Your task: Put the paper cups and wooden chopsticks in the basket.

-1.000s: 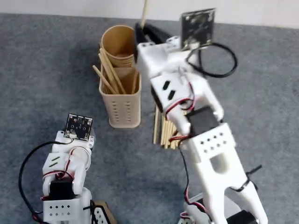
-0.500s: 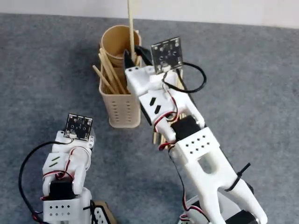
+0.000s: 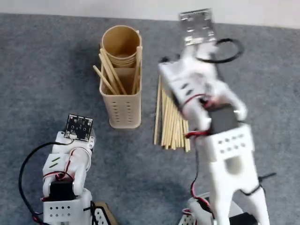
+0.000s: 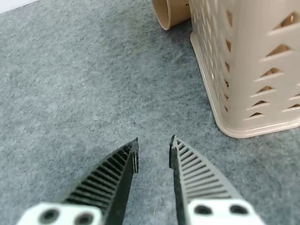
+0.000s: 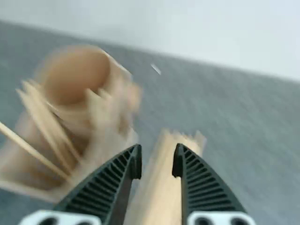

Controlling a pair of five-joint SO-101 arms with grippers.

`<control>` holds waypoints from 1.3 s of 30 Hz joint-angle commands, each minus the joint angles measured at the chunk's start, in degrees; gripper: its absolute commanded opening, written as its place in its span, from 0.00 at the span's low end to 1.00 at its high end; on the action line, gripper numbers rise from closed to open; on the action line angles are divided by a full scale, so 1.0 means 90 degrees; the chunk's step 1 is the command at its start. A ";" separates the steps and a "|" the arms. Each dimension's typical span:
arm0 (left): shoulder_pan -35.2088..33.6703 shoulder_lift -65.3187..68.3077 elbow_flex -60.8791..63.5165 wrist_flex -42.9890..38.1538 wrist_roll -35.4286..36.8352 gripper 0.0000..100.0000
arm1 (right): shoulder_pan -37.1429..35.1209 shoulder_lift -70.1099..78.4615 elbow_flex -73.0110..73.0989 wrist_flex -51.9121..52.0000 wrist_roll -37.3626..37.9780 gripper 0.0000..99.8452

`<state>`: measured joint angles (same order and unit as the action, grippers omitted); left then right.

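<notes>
The left claw (image 4: 154, 140) hangs low, jaws slightly apart and empty, with the basket (image 4: 243, 70) just ahead. Paper cups (image 3: 120, 60) rise at the basket's far end, inside or just behind I cannot tell. Several chopsticks (image 3: 111, 75) lean in it. The right claw (image 5: 157, 147), jaws apart and empty, hovers above the loose chopstick pile (image 3: 171, 124), so gathering sticks looks to be the step in hand. Next, drop and pinch one.
</notes>
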<state>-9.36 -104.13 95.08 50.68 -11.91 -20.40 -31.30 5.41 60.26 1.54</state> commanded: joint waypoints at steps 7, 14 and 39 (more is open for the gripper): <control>-0.0015 -0.0044 -0.0161 -0.0059 0.0010 0.13 | 0.0552 -0.0122 0.2017 0.0855 0.1133 0.12; -0.1910 -0.0034 -0.2017 0.1006 0.0352 0.13 | 0.0542 -0.0122 0.4547 -0.1333 0.1084 0.12; -0.1587 -0.0034 -0.0825 0.0860 0.0567 0.13 | 0.0718 0.1646 0.5123 -0.2632 0.1104 0.12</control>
<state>-25.54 -104.22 87.69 59.74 -7.25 -15.56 -22.33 57.01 37.32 10.68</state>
